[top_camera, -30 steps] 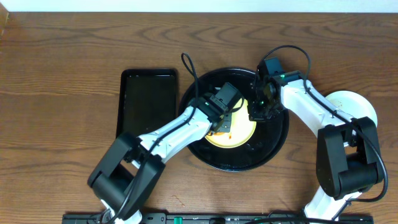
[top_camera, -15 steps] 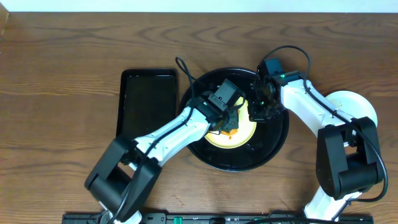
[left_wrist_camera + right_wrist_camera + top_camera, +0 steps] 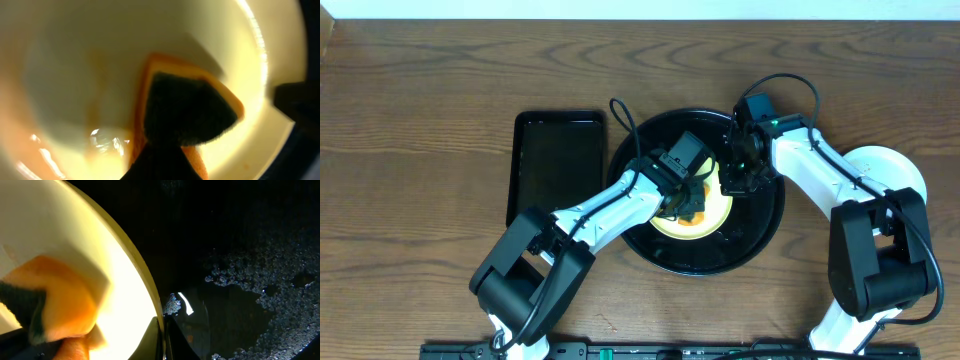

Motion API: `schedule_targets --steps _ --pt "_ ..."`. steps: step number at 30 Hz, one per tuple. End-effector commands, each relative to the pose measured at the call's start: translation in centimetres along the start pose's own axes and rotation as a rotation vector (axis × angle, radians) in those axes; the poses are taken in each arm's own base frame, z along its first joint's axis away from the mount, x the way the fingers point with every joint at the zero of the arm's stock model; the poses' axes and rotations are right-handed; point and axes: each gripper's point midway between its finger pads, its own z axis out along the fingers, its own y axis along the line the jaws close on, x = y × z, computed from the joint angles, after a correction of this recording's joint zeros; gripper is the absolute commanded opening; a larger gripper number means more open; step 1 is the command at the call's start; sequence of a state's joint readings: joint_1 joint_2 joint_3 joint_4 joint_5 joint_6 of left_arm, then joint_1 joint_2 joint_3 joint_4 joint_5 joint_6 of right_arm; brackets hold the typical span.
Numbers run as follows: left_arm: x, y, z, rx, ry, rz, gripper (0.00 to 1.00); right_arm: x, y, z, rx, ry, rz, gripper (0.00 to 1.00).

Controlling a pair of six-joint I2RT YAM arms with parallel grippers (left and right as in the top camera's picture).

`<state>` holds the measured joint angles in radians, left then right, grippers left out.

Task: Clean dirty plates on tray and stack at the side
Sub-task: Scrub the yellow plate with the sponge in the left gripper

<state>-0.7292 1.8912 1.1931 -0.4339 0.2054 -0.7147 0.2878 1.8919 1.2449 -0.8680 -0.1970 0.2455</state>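
Left gripper (image 3: 688, 200): I read the jaws as closed on a sponge (image 3: 220, 97), a soft orange block with a dark, coarse scouring face, pressed flat to the yellow plate (image 3: 717, 214). Right gripper (image 3: 163, 330): the jaws are together on the plate's thin right rim, pinching it. The plate is round, smooth and glossy, and it lies inside the round tray (image 3: 660, 252), close to the tray's centre. The tray is black with a raised rim and is much wider than the plate. The left wrist view alone shows a faint brown-orange smear (image 3: 95, 95) on the plate's floor beside the sponge, with wet glints near it; the image is blurred, so I cannot make out the fingers themselves. The right wrist view alone shows a wet film (image 3: 250, 300) of fine beaded droplets on the tray's black surface next to the plate. The overhead view alone shows the surroundings: a rectangular tray (image 3: 557, 160), black and glossy, just beside the round tray on its left, and a pale round object (image 3: 892, 168) partly under the right arm, all on a brown wood-grain table (image 3: 420, 90).
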Motion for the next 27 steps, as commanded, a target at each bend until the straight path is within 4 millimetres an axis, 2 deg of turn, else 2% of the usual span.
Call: schedule_targets --steps 1,5,7,11,14,17,19,22,27 --pt "0.2 2.7 0.7 -0.135 -0.013 -0.018 0.08 0.4 0.1 0.5 0.003 0.017 0.008 0.01" --pt "0.7 3.4 0.6 -0.167 0.003 -0.02 0.07 0.4 0.1 0.5 0.002 0.017 0.008 0.01" --pt "0.3 4.3 0.4 -0.211 -0.018 -0.006 0.07 0.4 0.1 0.5 0.002 0.018 0.008 0.01" --pt "-2.0 5.9 -0.6 -0.288 -0.11 0.045 0.07 0.5 0.1 0.5 0.004 0.021 0.008 0.01" --pt "-3.3 6.3 -1.7 -0.294 -0.147 0.07 0.08 0.6 0.0 0.5 0.005 0.025 0.009 0.01" --pt "-4.8 6.4 -3.7 -0.269 -0.192 0.069 0.08 0.6 0.0 0.5 0.005 0.025 0.01 0.01" --pt "-5.1 5.7 -4.9 -0.229 -0.209 0.075 0.07 0.6 0.1 0.5 0.005 0.025 0.009 0.01" --pt "-4.7 3.5 -6.2 -0.127 -0.195 0.117 0.08 0.6 0.1 0.5 0.005 0.025 0.009 0.02" --pt "-2.7 2.0 -5.5 -0.071 -0.137 0.083 0.07 0.6 0.1 0.5 0.005 0.025 0.01 0.03"
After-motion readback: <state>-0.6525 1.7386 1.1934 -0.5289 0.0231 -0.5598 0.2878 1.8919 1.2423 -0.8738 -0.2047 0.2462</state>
